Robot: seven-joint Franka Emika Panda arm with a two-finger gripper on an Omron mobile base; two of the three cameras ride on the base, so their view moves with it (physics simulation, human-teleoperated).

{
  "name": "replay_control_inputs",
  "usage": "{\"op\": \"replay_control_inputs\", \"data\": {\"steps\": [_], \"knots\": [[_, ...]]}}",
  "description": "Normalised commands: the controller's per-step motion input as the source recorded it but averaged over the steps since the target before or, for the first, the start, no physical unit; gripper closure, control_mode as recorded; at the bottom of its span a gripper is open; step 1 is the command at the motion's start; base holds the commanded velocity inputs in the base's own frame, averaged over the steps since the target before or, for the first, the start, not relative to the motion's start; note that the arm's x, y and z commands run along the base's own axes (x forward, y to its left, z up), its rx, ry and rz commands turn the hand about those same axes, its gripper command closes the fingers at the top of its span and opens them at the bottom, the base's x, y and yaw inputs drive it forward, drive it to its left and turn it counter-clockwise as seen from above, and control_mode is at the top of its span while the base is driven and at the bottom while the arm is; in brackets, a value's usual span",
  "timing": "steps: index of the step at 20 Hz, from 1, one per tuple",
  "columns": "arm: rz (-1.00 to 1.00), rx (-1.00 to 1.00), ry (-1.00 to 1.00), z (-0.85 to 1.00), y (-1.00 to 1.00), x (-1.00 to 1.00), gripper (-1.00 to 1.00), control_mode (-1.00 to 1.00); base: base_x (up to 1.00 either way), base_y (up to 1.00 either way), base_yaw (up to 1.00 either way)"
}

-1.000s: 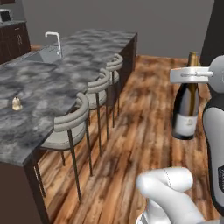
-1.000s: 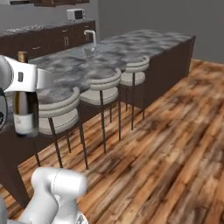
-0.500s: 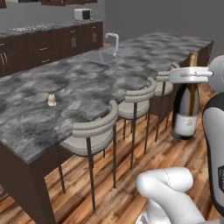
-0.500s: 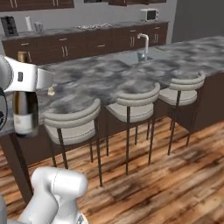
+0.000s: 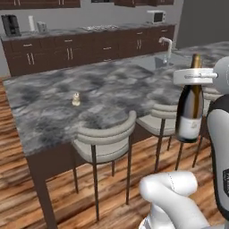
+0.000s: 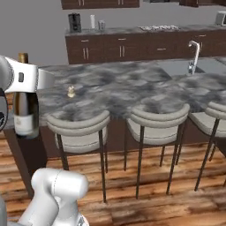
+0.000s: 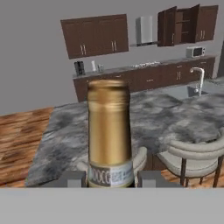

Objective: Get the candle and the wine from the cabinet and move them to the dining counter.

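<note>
The pincer [image 5: 193, 77] grips the wine bottle [image 5: 189, 110] by its gold neck, hanging upright at 3 o'clock, off the dining bench [image 5: 112, 96]. Keep it vertical, clear the stool [image 5: 105, 139] backs, and set it near the candle [image 5: 76, 99].

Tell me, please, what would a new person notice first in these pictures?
First the wine, a tall dark bottle hanging upright in the air, gripped at its gold neck by the gripper, beside the stools. Next the small cream candle, standing alone on the marbled dining counter. In the hand view, the cabinet stands open.
</note>
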Motion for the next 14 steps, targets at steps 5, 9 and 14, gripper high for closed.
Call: {"op": "replay_control_inputs", "data": {"steps": [5,9,14], "knots": [[0.00,0.00,0.00,0.00,0.00,0.00,1.00,1.00,0.45,-0.74,0.55],[0.00,0.00,0.00,0.00,0.00,0.00,1.00,1.00,0.41,-0.87,0.38],[0.00,0.00,0.00,0.00,0.00,0.00,1.00,1.00,0.39,-0.94,0.18]]}}
